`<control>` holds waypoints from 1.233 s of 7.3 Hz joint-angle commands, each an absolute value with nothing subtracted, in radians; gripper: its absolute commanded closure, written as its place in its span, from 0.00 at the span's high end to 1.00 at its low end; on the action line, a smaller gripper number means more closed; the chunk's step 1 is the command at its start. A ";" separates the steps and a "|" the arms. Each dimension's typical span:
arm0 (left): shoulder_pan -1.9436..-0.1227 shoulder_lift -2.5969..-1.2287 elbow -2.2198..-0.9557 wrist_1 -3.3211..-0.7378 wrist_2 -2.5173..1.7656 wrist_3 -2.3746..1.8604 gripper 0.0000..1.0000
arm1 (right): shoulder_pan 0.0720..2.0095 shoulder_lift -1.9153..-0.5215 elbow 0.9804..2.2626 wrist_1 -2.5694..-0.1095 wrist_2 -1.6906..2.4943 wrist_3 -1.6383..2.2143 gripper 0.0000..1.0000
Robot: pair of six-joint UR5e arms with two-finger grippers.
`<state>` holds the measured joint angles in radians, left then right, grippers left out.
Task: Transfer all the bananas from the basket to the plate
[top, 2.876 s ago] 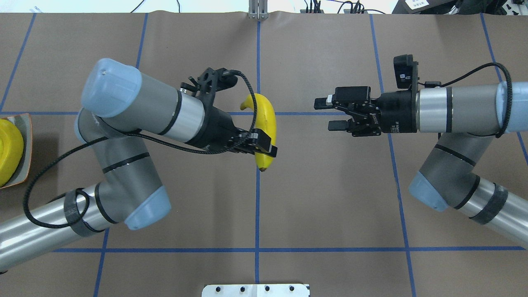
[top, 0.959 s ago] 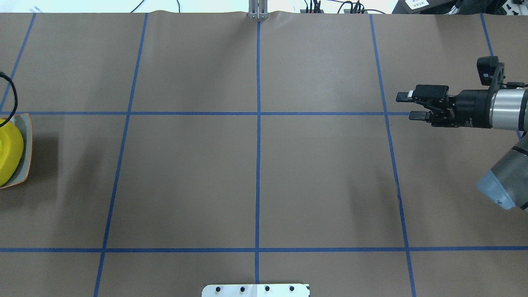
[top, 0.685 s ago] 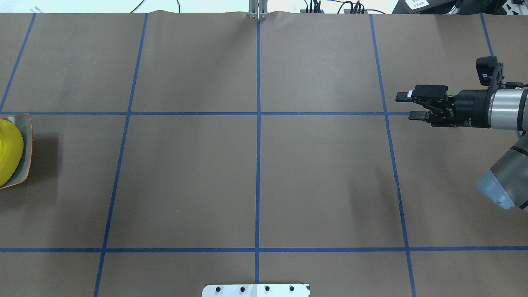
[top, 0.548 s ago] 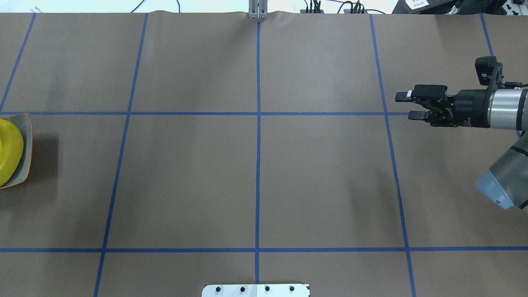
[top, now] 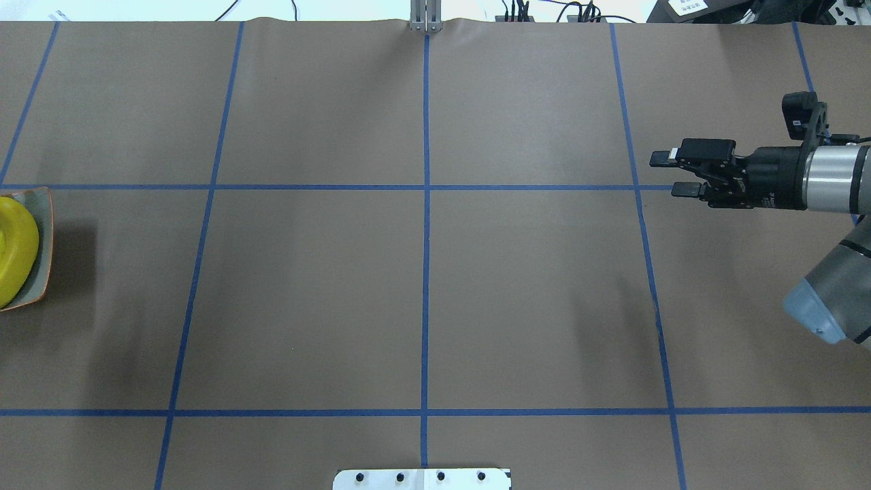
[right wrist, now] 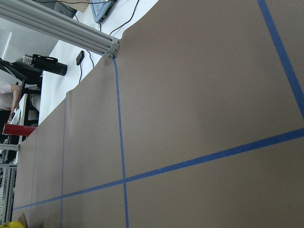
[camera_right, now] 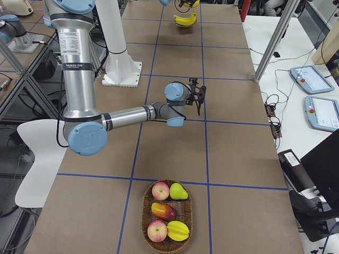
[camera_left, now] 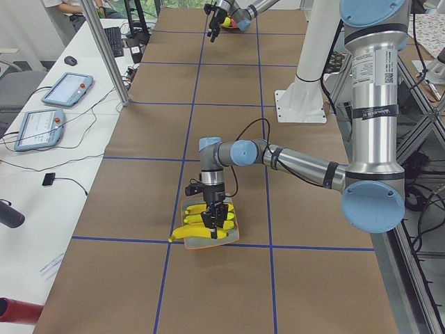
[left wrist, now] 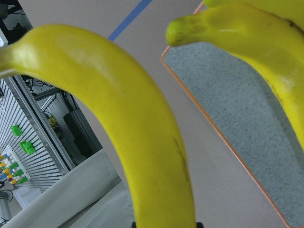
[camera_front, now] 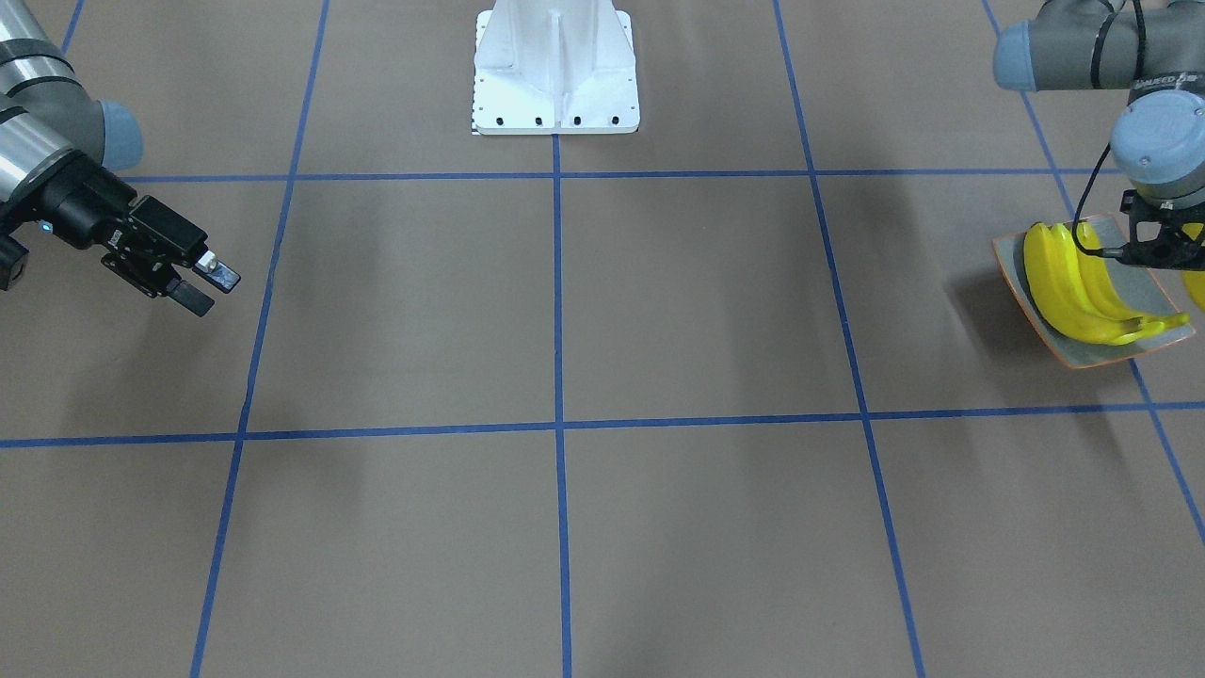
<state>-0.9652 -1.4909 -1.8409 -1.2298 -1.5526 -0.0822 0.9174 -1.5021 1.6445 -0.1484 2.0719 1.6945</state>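
Note:
The grey dish with an orange rim (camera_front: 1017,273) stands at the table's left end, and shows at the left edge of the overhead view (top: 46,224). Two yellow bananas (camera_front: 1064,292) lie in it. My left gripper (camera_front: 1160,252) hangs just over the dish, shut on a third banana (left wrist: 142,133), which fills the left wrist view next to the dish's rim (left wrist: 223,142). My right gripper (top: 663,175) is open and empty, held tilted downward above the table on the right; it also shows in the front-facing view (camera_front: 209,284).
A wicker basket (camera_right: 147,211) at the table's right end holds apples, a pear and other fruit; I see no banana in it. The white robot base (camera_front: 555,71) stands at mid table. Operators' desks with tablets (camera_right: 307,79) line the far side.
My left arm carried the banana from mid table leftwards out of the overhead view to the dish. My right arm pulled back to the right and has since crept slightly left.

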 commanded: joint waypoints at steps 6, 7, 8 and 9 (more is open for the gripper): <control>-0.894 -1.520 -1.757 -1.220 -1.563 -0.081 0.00 | 0.917 -1.503 1.647 -0.155 2.072 1.695 1.00; -0.884 -1.520 -1.755 -1.220 -1.563 -0.083 0.00 | 0.917 -1.503 1.647 -0.155 2.072 1.695 1.00; -0.884 -1.519 -1.746 -1.220 -1.563 -0.083 0.28 | 0.917 -1.503 1.647 -0.155 2.072 1.695 1.00; -0.882 -1.525 -1.746 -1.220 -1.574 -0.083 0.43 | 0.917 -1.503 1.651 -0.155 2.072 1.695 1.00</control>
